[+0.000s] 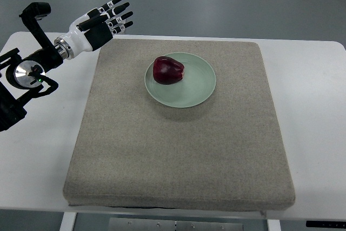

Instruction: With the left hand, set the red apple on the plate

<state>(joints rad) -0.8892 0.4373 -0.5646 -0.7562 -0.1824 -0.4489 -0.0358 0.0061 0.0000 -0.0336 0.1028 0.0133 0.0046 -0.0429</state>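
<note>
The red apple [168, 70] sits on the pale green plate [197, 93], toward the ten o'clock side of the dish and inside the rim, dark side up and apparently steady. We judge the placing done: the fruit rests on the dish with nothing touching it. The plate lies on a grey felt mat [178, 155], above the mat's centre toward twelve o'clock, leaving broad bare felt at six o'clock and to either side. The mat covers most of the white worktop [313, 133], its far edge close to the worktop's far edge, with strips of white at three and nine o'clock. Our left hand [105, 20] hangs at ten o'clock from the plate, well apart from it, beyond the mat's far left corner. Its fingers [119, 8] are stretched out almost straight, pointing toward two o'clock, and hold nothing. That posture reads to us as a hand clear of its load. Open room lies all around the plate; the arm's own path toward nine o'clock looks unobstructed. No right hand shows.
</note>
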